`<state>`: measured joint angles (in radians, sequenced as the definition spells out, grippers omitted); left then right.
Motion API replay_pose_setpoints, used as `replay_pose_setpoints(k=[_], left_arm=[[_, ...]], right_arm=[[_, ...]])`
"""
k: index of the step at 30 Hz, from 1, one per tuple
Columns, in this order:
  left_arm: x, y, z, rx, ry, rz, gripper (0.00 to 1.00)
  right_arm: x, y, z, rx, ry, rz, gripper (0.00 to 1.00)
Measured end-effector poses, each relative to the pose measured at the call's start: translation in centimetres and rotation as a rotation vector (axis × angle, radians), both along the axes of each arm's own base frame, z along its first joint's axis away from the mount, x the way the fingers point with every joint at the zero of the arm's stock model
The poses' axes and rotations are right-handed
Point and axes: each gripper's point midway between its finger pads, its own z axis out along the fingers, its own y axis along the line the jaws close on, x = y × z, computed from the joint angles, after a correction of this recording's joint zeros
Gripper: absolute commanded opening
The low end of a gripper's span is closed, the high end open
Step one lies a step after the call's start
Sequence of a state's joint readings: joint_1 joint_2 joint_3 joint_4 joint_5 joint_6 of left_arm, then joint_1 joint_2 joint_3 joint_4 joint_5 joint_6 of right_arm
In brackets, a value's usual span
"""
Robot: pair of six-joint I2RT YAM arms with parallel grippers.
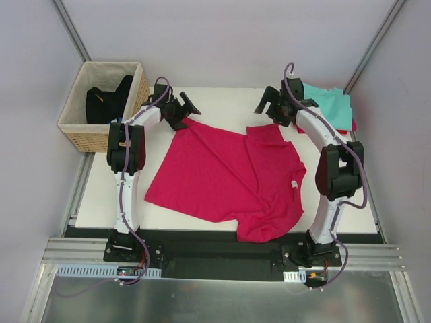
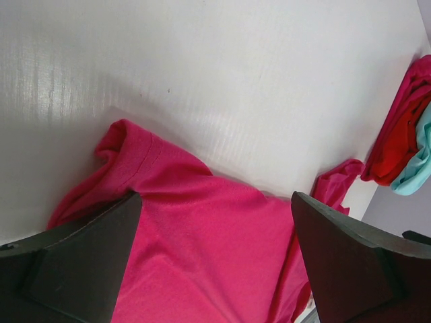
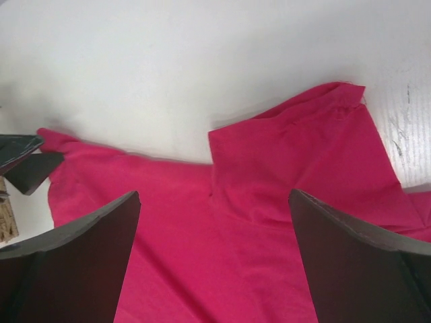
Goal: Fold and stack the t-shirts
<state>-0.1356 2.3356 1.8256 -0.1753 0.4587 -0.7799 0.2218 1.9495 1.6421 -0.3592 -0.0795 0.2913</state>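
Observation:
A large magenta-pink t-shirt (image 1: pixel 225 178) lies spread and rumpled on the white table, its white neck label (image 1: pixel 294 184) at the right. My left gripper (image 1: pixel 183 108) is open above the shirt's far left corner (image 2: pixel 135 145); nothing is between its fingers. My right gripper (image 1: pixel 269 108) is open above the far right sleeve (image 3: pixel 303 148), empty. A teal t-shirt (image 1: pixel 330 104) lies on a red one (image 1: pixel 347 126) at the far right corner; both also show in the left wrist view, the red one (image 2: pixel 397 145) beside the teal one (image 2: pixel 421 158).
A woven wicker basket (image 1: pixel 101 131) with dark clothing (image 1: pixel 108 101) inside stands off the table's far left corner. Grey walls and metal posts enclose the table (image 1: pixel 229 101). A black rail (image 1: pixel 215 252) runs along the near edge by the arm bases.

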Motion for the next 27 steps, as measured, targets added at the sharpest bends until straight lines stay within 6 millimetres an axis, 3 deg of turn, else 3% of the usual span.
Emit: replay_pose_setpoints(k=[3, 14, 20, 27], left_arm=[[0.0, 0.0, 0.0, 0.0, 0.0, 0.0, 0.95], [0.0, 0.0, 0.1, 0.0, -0.001, 0.001, 0.95], [0.0, 0.1, 0.0, 0.003, 0.0, 0.005, 0.95], [0.1, 0.4, 0.0, -0.003, 0.009, 0.022, 0.95]], right_arm=[[0.1, 0.5, 0.6, 0.005, -0.02, 0.008, 0.96], [-0.1, 0.3, -5.4, -0.026, 0.099, 0.006, 0.96], [-0.2, 0.2, -7.1, -0.033, 0.132, 0.002, 0.96], [0.0, -0.4, -10.4, -0.047, 0.198, -0.017, 0.96]])
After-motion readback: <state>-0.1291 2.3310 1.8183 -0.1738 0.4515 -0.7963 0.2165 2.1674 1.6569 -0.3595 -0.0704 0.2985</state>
